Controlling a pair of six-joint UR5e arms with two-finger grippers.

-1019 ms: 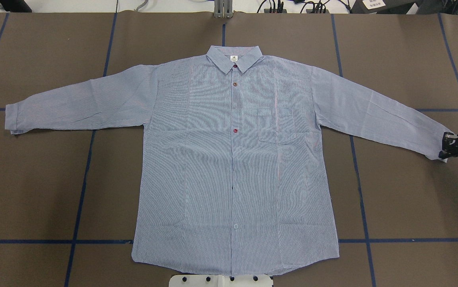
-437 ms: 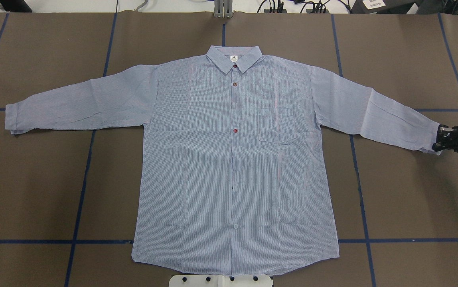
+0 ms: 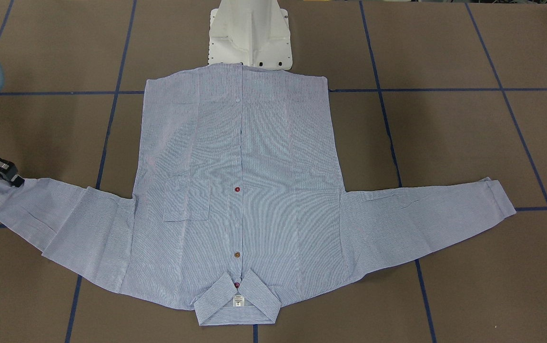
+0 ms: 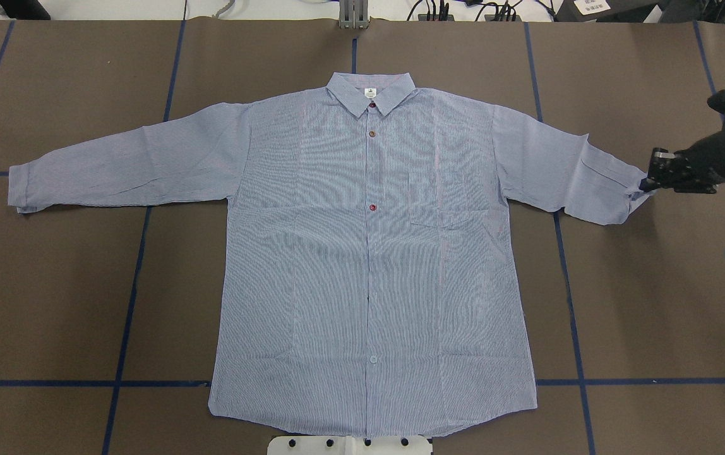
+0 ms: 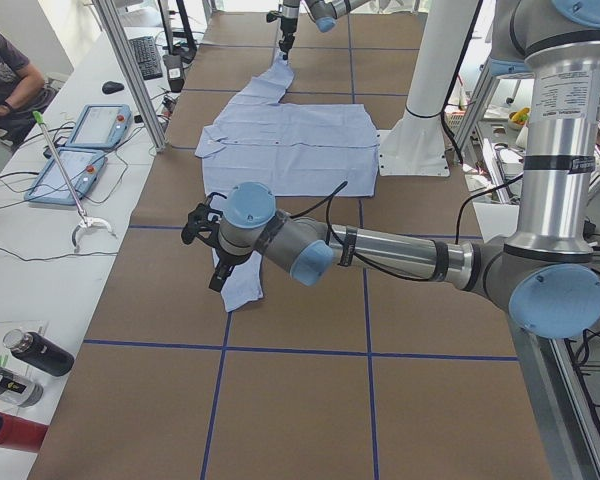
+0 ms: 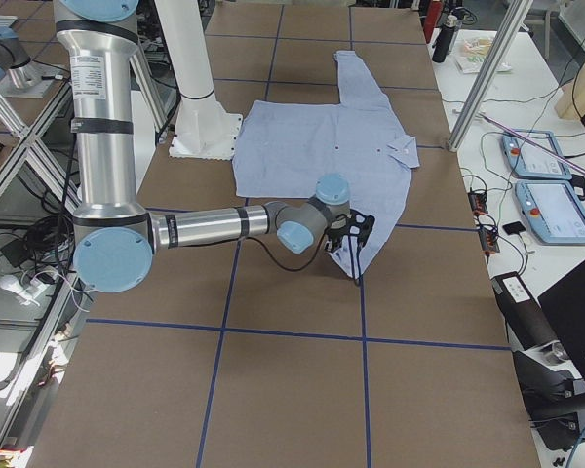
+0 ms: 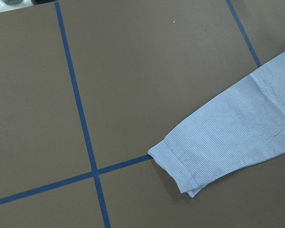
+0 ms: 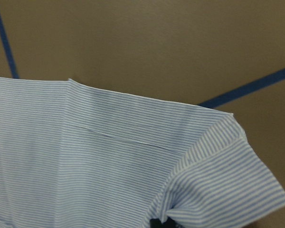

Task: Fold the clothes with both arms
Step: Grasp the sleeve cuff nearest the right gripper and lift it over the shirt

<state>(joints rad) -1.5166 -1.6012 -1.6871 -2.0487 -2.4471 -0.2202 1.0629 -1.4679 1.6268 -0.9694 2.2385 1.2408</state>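
The light blue striped shirt [image 4: 369, 253] lies flat, buttoned and face up on the brown table, collar at the far side; it also shows in the front-facing view [image 3: 235, 166]. My right gripper [image 4: 647, 184] is shut on the right sleeve's cuff [image 4: 635, 193] and holds it lifted, so the sleeve end creases and doubles. The right wrist view shows that cuff [image 8: 218, 175] close up. The left sleeve's cuff [image 4: 18, 189] lies flat on the table, also in the left wrist view [image 7: 180, 166]. My left gripper [image 5: 212, 250] hangs above that cuff; it is open.
The white pedestal base [image 4: 350, 445] stands at the shirt's hem. Blue tape lines [image 4: 129, 303] cross the table. A side bench with teach pendants [image 5: 75, 160], bottles [image 5: 35, 352] and a seated person [image 5: 5, 70] lies beyond the table's far edge.
My right gripper has carried the right cuff up off the table and inward toward the shirt's body, and the sleeve end now buckles. The rest of the shirt has not moved.
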